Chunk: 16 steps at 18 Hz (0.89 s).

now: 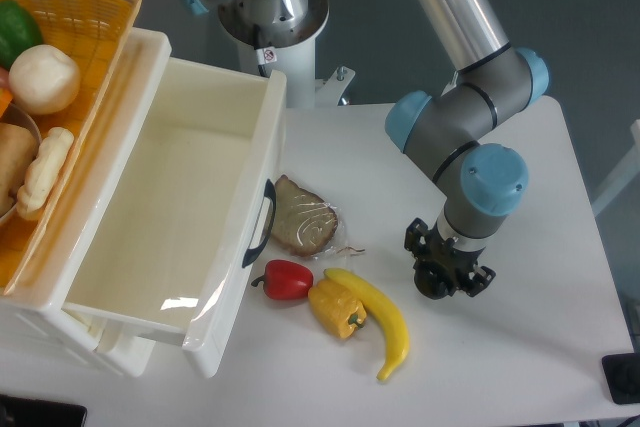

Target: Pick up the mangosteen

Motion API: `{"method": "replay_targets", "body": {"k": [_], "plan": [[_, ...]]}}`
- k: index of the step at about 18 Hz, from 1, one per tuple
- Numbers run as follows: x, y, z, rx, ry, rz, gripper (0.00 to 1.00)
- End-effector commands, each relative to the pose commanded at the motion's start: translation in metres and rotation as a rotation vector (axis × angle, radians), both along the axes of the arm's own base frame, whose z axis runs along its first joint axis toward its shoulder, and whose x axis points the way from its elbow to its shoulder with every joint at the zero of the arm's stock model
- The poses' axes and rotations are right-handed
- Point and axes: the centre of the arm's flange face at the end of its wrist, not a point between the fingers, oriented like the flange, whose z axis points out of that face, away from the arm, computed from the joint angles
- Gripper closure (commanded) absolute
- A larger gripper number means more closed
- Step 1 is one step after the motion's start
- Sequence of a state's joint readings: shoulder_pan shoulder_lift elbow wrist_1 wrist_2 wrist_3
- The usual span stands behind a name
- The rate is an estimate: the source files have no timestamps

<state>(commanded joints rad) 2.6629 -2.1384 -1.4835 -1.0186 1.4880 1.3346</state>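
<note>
My gripper (pixel 447 272) points straight down, low over the white table (pixel 540 197) to the right of the vegetables. A small glossy dark round shape, which looks like the mangosteen (pixel 432 284), shows at the gripper's lower left, right at the fingertips. It merges with the black gripper body. I cannot tell whether the fingers are around it or closed on it. The gripper hides most of it.
A red pepper (pixel 286 279), a yellow pepper (pixel 338 309), a banana (pixel 380 321) and a wrapped slice of bread (pixel 303 219) lie left of the gripper. A white open drawer (pixel 170 217) and a basket of food (pixel 60 67) stand at the left.
</note>
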Motion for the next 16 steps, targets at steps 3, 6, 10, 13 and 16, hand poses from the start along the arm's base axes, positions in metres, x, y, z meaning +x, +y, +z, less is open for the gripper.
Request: {"method": "replay_targets", "body": {"k": [3, 6, 10, 13, 16], "plan": [[-0.011, 0.001, 0.021, 0.012, 0.034, 0.004, 0.93], [-0.018, 0.002, 0.035, -0.004, 0.073, -0.011, 0.92], [-0.029, -0.002, 0.063, -0.017, 0.071, -0.032, 0.93], [-0.033, -0.011, 0.081, -0.031, 0.053, -0.054, 0.94], [-0.034, -0.022, 0.089, -0.047, 0.053, -0.079, 0.93]]}}
